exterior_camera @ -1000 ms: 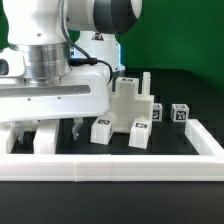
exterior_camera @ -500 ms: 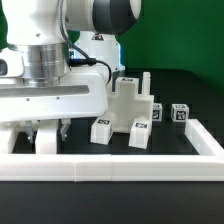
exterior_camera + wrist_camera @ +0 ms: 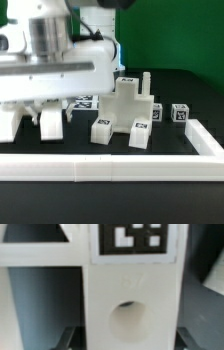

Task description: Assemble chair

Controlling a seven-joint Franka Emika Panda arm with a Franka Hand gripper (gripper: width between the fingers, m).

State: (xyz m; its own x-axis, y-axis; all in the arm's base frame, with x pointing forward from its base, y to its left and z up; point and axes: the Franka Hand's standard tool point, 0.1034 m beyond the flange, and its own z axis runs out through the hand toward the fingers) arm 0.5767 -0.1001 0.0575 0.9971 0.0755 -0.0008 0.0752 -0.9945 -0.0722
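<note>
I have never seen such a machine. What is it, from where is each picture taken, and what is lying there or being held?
It is a robot arm that builds a small chair. One picture comes from a camera standing apart; the other from a camera on the wrist, looking at the claw. On the black table, inside a white border rail, stand white chair parts and several small tagged blocks. In the wrist picture the claw is shut on a white piece with a square tag and an oval hole.

A plain green wall (image 3: 185,35) stands behind the flat black counter (image 3: 195,90); a long white plastic rail (image 3: 110,168) runs across it.
</note>
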